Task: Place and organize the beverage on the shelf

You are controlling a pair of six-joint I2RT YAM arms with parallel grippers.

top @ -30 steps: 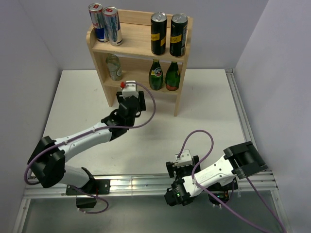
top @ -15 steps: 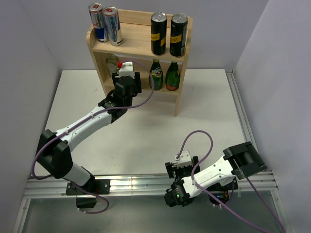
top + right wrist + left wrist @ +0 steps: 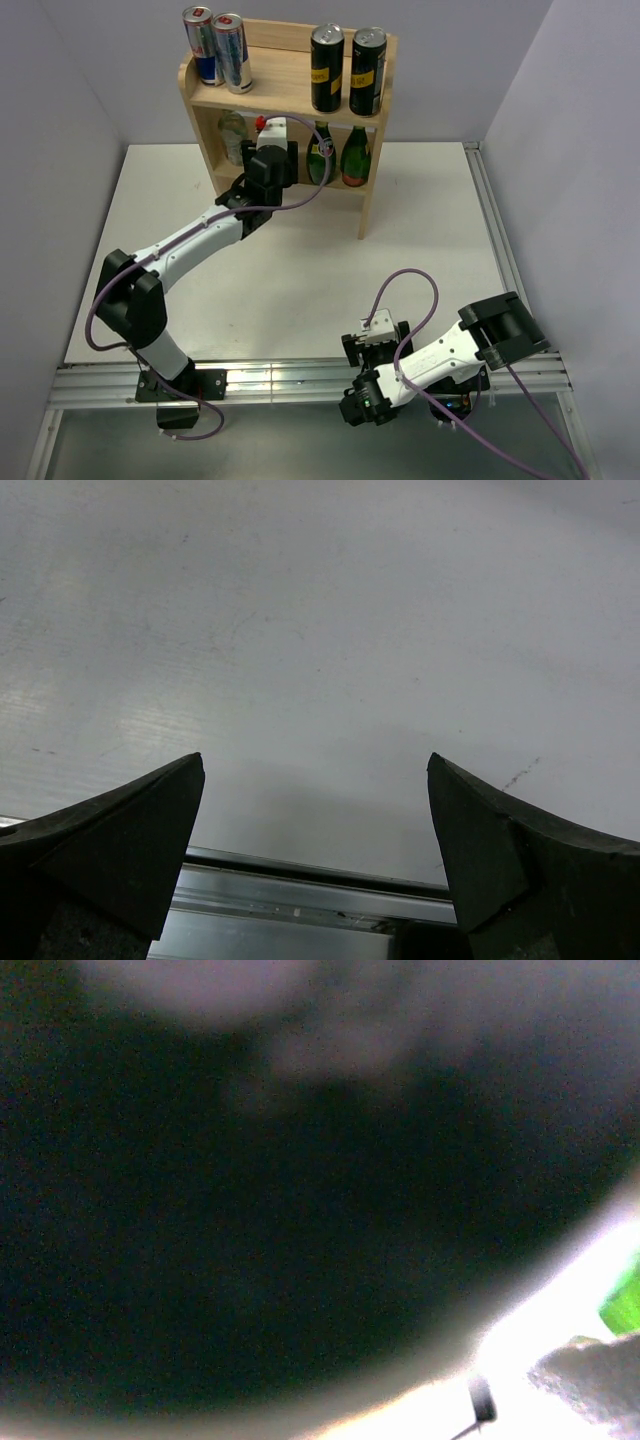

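The light-wood shelf (image 3: 288, 88) stands at the back of the table. Its top tier holds two blue-silver cans (image 3: 215, 48) at the left and two black-yellow cans (image 3: 346, 70) at the right. The lower tier holds a clear bottle (image 3: 233, 133) at the left and two green bottles (image 3: 338, 153) at the right. My left gripper (image 3: 267, 143) reaches into the lower tier between them, shut on a dark bottle with a red cap (image 3: 260, 123). That bottle (image 3: 250, 1210) fills the left wrist view as a dark blur. My right gripper (image 3: 315, 770) is open and empty.
The right gripper (image 3: 375, 338) rests low over the white table (image 3: 420, 220) by the metal front rail (image 3: 300, 895). Grey walls close in both sides and the back. A green bottle edge (image 3: 625, 1305) shows at the right of the left wrist view.
My left arm has stretched forward, carrying the red-capped bottle from in front of the shelf into the lower tier. The right arm has not moved.
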